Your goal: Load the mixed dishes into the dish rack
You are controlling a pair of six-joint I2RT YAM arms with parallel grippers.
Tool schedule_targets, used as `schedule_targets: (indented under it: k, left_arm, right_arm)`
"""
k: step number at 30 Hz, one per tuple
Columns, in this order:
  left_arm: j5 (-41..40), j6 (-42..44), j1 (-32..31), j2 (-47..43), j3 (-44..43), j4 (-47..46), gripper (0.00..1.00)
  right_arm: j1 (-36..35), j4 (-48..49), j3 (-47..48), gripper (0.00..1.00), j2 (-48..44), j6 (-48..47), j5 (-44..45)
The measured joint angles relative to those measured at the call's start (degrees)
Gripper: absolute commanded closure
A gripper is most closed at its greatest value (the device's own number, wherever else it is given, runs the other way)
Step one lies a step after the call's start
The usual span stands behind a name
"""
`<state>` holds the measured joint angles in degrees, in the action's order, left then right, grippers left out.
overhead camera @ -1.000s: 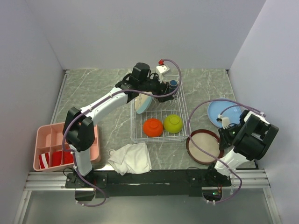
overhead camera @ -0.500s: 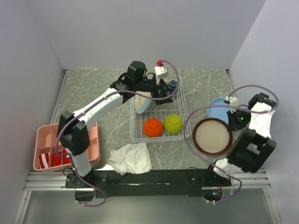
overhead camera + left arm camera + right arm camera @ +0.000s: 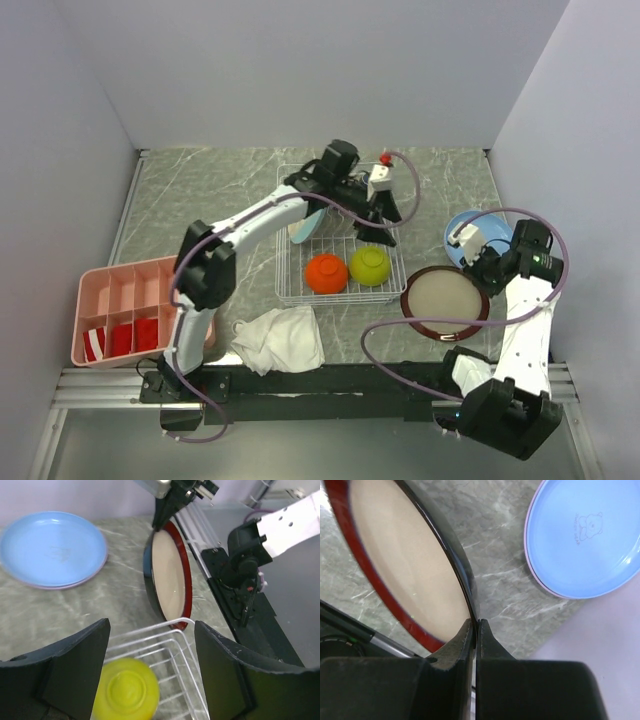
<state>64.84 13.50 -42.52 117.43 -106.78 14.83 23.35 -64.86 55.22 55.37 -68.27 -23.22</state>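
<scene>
The right gripper [image 3: 474, 626] is seen pinched tight on the rim of the red-rimmed cream plate [image 3: 400, 565], one finger pressed against each face of the edge. The plate is held steeply tilted, its cream face turned up and toward the rack. Whether its low edge touches the table cannot be told. In the top view it is placed just beside the right near corner of the dish rack [image 3: 290, 297], on the right side of the marbled table [image 3: 200, 210]. Beyond the gripper, toward the far right, the light-blue plate [image 3: 590, 535] is laid flat. The lavender plate [image 3: 62, 585] is shown beneath it only as a thin rim.

The left gripper [image 3: 150, 635] is held above the right side of the rack, its fingers spread wide with nothing between them. Below it the lime-green bowl [image 3: 127, 690] is seen mouth down inside the rack, blurred. The orange bowl [image 3: 327, 272] is set mouth down just beside it, on its left, in the near half of the rack. A pale plate [image 3: 303, 228] is stood on edge in the far left part of the rack, partly covered by the left arm.

Well apart, at the near left, the pink divided tray [image 3: 110, 290] is found with red items in its near compartments. A crumpled white cloth [image 3: 282, 340] is laid between tray and rack, near the front edge.
</scene>
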Motion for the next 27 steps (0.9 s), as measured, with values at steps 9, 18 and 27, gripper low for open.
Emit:
schedule_targets:
  k: [9,18,27]
  left_arm:
    - [2.9,1.4,-5.5,8.3,-5.2,3.4,0.28]
    - [2.8,-5.6,-9.1,12.7,-5.5,-4.7,0.32]
    - [-3.8,-15.6,-10.9,19.5,-6.8,-16.2,0.84]
  right_arm:
    - [0.0,2.7,-2.9,1.0,-6.9,-1.3,-1.4]
    - [-0.3,4.0,-3.8,1.0,-9.7,-3.8,-2.7]
    - [-2.9,4.2,-3.5,1.0,-9.7,-2.8,-2.4]
